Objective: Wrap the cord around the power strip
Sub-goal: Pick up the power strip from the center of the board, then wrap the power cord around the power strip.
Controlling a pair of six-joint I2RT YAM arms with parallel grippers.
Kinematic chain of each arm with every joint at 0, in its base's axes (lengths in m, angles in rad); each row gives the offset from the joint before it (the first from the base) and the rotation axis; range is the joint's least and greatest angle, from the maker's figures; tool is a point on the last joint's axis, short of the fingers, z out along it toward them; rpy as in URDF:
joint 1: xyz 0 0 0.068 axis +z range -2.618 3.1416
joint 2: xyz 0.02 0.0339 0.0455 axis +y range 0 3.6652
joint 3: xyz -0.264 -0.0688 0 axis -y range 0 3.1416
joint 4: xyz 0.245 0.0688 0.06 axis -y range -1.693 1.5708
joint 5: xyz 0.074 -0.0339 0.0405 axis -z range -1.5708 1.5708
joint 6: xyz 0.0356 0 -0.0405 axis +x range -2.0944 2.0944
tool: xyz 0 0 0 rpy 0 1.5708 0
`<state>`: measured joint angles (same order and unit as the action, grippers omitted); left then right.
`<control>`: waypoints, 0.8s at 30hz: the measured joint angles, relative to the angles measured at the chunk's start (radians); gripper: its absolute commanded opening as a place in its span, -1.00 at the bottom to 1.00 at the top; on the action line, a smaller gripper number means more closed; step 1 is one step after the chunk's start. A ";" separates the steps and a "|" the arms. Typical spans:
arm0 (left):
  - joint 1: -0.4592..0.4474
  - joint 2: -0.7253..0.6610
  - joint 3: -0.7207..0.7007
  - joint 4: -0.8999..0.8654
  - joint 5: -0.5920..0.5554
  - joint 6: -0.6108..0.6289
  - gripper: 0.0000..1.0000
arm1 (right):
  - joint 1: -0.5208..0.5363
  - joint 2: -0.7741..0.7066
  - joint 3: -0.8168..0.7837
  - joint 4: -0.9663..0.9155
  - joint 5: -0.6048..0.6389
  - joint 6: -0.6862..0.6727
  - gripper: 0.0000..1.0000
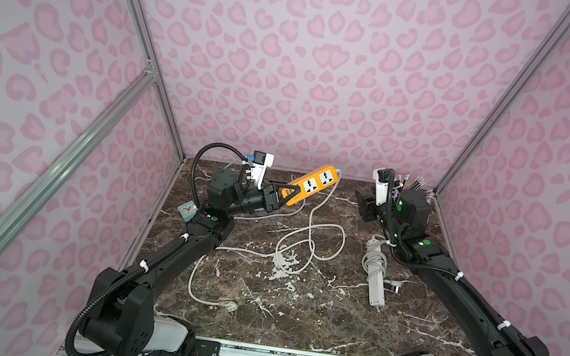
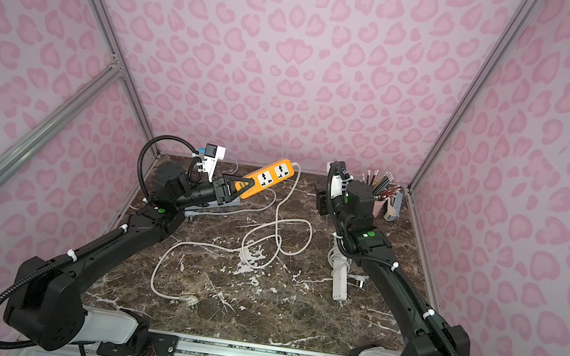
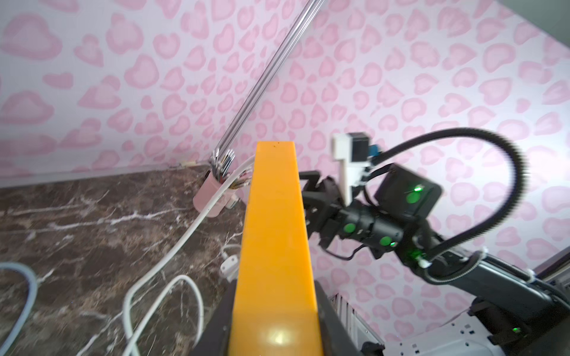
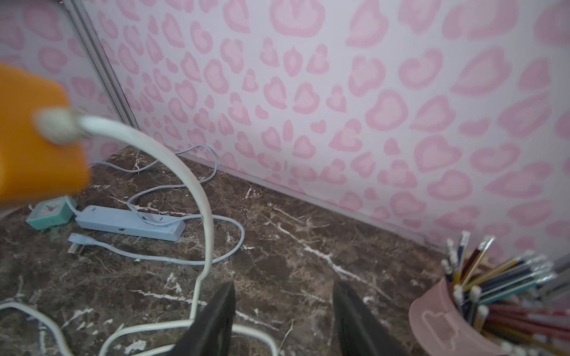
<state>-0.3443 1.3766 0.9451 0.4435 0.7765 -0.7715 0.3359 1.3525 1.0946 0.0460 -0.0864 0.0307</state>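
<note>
One end of the orange strip point(image 1: 313, 183) sits clamped in the left gripper point(image 1: 287, 192), lifted off the table point(image 1: 312, 317) at the back, its cord point(image 1: 309, 243) trailing loose, while the right gripper point(image 4: 283, 289) gapes empty.

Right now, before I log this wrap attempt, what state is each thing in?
Orange power strip: lifted off the table, tilted, held at one end.
Its white cord: unwrapped, loose loops on the table.
Left gripper: fingers shut on the orange power strip.
Right gripper: fingers open, empty.
White power strip: lying flat, cord gathered up.
Blue power strip: lying flat, cord loose.
Pencil cup: upright, full.
</note>
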 measured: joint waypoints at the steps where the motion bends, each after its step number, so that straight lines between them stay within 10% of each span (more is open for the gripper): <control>1: -0.014 -0.003 0.008 0.029 -0.011 -0.024 -0.93 | 0.002 0.021 -0.005 -0.010 -0.019 0.046 0.27; 17: -0.142 -0.061 0.057 0.227 -0.127 -0.180 -0.93 | 0.135 0.123 -0.231 0.541 -0.060 0.260 0.45; 24: -0.149 -0.108 0.031 0.250 -0.187 -0.216 -0.93 | 0.177 0.254 -0.180 0.669 0.068 0.219 -0.45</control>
<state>-0.4934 1.2682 0.9756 0.6937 0.5896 -0.9871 0.5129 1.6066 0.9146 0.7147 -0.0189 0.2497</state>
